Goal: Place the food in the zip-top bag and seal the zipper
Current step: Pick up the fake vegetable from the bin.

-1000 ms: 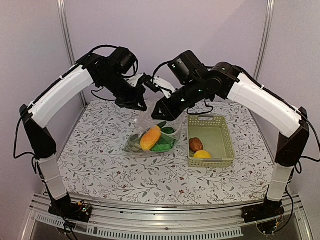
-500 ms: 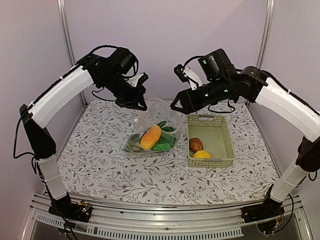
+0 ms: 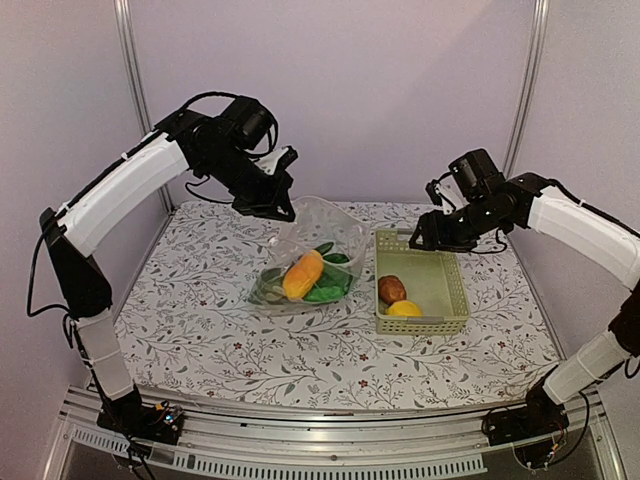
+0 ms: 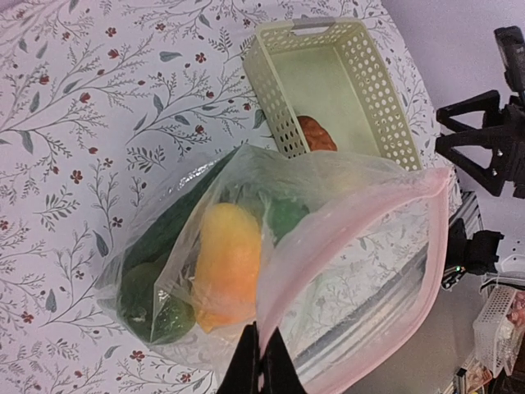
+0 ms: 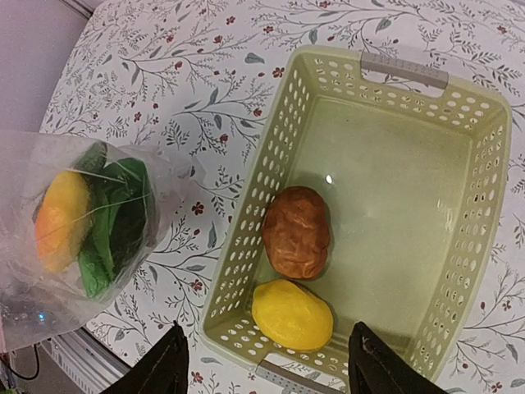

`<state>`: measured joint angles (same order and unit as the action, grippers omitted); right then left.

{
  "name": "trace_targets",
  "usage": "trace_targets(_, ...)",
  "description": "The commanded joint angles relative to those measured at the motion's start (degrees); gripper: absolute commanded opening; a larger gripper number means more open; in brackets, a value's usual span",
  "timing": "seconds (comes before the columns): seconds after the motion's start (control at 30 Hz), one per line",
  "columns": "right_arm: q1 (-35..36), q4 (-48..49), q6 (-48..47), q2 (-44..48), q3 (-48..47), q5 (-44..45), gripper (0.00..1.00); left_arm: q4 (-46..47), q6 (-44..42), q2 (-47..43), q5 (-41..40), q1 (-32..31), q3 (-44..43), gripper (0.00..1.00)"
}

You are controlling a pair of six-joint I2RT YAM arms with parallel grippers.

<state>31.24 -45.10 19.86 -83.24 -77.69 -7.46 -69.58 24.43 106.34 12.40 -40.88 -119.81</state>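
The left fingers [image 4: 248,368] clamp the zip-top bag [image 4: 353,246] by its raised mouth over the desk's [image 3: 200,330] middle, orange oval [image 4: 225,263] and greens [image 4: 152,304] inside, while the right fingers [image 5: 168,369] stand apart above the green basket [image 5: 402,70], right, holding potato [image 5: 297,231] and lemon [image 5: 291,314].

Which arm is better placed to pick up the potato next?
Right. The right hand, open, hovers over the basket holding the potato and lemon; the left hand is shut on the bag.

Clear zip-top bag [image 3: 318,225], unsealed, rests beside the basket [image 3: 430,268], containing orange-yellow oval [image 3: 301,275] and greens [image 3: 326,293]. Potato [image 3: 391,288] and lemon [image 3: 404,309] lie inside the basket.
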Motion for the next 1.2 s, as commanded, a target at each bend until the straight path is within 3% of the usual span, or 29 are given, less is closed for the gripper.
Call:
trace_targets(0.0,-0.4,-1.5,-0.6,-4.6,0.8,-3.5,0.69,0.8,-0.7,-2.2,-0.2,-0.3,0.8,0.00)
trace_targets(0.37,-0.4,-2.2,-4.0,-22.2,-5.6,-5.1,0.76,0.5,-0.8,-3.1,-0.8,-0.1,1.6,0.00)
trace_targets(0.87,-0.4,0.7,-5.3,-33.7,-8.8,-5.5,0.79,1.5,-0.8,-4.1,-0.8,0.5,3.2,0.00)
trace_targets(1.17,-1.3,1.4,-5.9,-35.6,-10.5,-5.1,0.66,1.5,-1.0,-3.6,0.0,1.1,3.3,0.00)
